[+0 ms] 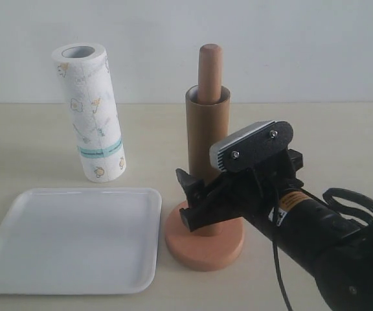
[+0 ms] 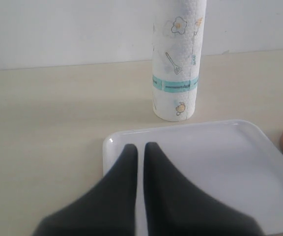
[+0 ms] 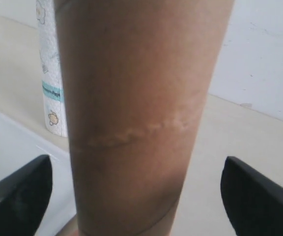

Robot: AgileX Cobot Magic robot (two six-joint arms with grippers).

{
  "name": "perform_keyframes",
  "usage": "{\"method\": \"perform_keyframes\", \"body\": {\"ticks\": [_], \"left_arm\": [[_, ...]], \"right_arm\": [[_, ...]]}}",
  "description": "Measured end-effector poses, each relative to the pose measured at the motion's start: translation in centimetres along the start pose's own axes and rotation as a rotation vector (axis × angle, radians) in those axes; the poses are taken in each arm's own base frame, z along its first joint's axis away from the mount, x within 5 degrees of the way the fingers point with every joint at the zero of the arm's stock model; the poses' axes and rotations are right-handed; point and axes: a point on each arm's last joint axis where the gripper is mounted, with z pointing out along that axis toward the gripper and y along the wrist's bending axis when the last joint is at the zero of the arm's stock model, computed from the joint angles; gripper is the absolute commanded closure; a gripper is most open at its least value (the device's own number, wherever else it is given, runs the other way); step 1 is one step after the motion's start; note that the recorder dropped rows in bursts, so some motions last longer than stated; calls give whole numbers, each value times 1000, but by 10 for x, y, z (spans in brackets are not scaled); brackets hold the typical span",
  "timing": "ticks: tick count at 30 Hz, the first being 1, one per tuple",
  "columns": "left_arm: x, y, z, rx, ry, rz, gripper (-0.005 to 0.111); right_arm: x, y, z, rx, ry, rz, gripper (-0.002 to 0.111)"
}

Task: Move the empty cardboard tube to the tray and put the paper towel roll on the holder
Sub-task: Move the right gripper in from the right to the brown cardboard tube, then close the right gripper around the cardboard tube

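Note:
The brown cardboard tube (image 1: 207,129) stands upright over the pole (image 1: 210,68) of the wooden holder, on its round base (image 1: 203,249). My right gripper (image 1: 203,197) is open and straddles the tube's lower part. In the right wrist view the tube (image 3: 136,113) fills the middle between the gripper's (image 3: 136,196) two fingers (image 3: 18,196), which stand clear of it. The paper towel roll (image 1: 90,113) stands upright behind the white tray (image 1: 70,240). My left gripper (image 2: 140,147) is shut and empty over the tray's (image 2: 220,162) corner, with the roll (image 2: 177,64) beyond it.
The tray lies just left of the holder base, nearly touching it. The right arm (image 1: 329,240) fills the front right corner of the table. A plain white wall stands behind the table.

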Motion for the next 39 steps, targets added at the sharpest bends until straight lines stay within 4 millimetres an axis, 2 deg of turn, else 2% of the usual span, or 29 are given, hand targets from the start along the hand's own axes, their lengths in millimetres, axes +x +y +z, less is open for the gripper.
{"method": "perform_keyframes", "body": {"ticks": [3, 9, 20, 22, 25, 26, 35, 39], "left_arm": [[0, 0, 0, 0, 0, 0, 103], [0, 0, 0, 0, 0, 0, 103], [0, 0, 0, 0, 0, 0, 103], [0, 0, 0, 0, 0, 0, 103], [0, 0, 0, 0, 0, 0, 103], [0, 0, 0, 0, 0, 0, 103], [0, 0, 0, 0, 0, 0, 103], [0, 0, 0, 0, 0, 0, 103]], "right_arm": [[0, -1, 0, 8, -9, 4, 30], [-1, -1, 0, 9, -13, 6, 52], [-1, -1, 0, 9, -13, 6, 55], [-1, -1, 0, 9, -13, 6, 69], [-1, -1, 0, 9, -13, 6, 103], [-1, -1, 0, 9, -13, 6, 108], [-8, 0, -1, 0, -73, -16, 108], [-30, -2, -11, -5, -156, -45, 108]]}}
